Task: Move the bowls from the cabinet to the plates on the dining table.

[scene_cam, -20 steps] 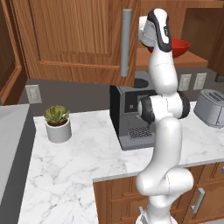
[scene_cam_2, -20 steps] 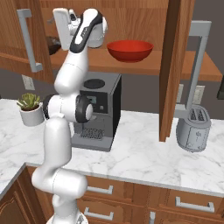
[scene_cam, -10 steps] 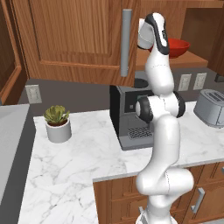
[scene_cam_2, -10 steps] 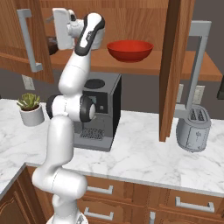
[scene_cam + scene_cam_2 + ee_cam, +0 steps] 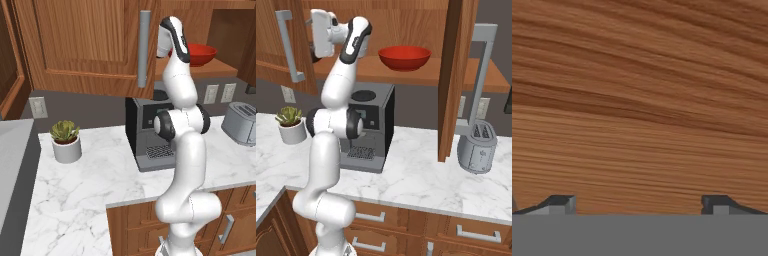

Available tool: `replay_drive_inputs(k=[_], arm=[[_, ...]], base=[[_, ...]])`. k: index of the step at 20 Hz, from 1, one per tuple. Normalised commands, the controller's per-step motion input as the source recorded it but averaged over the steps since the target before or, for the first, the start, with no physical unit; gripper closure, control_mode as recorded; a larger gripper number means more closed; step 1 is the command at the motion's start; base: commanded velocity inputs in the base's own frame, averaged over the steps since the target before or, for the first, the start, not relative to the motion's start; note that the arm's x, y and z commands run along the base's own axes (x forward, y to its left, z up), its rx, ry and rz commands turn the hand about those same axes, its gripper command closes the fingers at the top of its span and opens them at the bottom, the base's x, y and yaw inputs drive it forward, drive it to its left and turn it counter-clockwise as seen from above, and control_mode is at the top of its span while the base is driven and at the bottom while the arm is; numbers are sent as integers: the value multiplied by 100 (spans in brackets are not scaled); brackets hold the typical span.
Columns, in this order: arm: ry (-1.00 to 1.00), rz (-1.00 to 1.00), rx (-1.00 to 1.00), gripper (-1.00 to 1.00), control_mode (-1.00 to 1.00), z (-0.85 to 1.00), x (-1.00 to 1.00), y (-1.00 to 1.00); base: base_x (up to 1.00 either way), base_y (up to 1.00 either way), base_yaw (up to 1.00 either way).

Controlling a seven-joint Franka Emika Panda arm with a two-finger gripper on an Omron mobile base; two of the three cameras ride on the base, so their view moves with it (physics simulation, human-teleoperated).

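A glossy red bowl [image 5: 404, 57] [image 5: 197, 54] sits on the shelf of the open brown wall cabinet [image 5: 466, 77]. My arm reaches up to the shelf's left end. My gripper [image 5: 310, 37] [image 5: 639, 202] is open and empty, well left of the bowl. It points at the inner face of the left cabinet door [image 5: 273, 47], whose wood grain lies close in front of the hand view. Both fingertips [image 5: 562, 202] stand wide apart with nothing between them. The plates and the dining table are out of view.
Below the shelf a black coffee machine [image 5: 368, 125] [image 5: 150, 130] stands on the marble counter [image 5: 416, 170]. A toaster [image 5: 477, 147] is to its right, a potted plant [image 5: 291, 127] to its left. The right cabinet door [image 5: 456, 75] hangs open beside the bowl.
My hand has edged slightly down and toward the left door. The red bowl has not moved and the jaws have stayed open.
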Motion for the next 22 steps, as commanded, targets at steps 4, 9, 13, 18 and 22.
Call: replay_drive_inputs(k=[4,9,13,18,22], arm=[[0,7,7,-100,-100,18,-43,9],[-1,13,5,-100,-100,33,-39,-12],[-3,14,1,-100,-100,41,-37,-18],[-5,14,0,-100,-100,44,-36,-20],[-7,14,0,-100,-100,47,-35,-21]], base=[[0,0,0],[0,0,0],[0,0,0],[0,0,0],[0,0,0]])
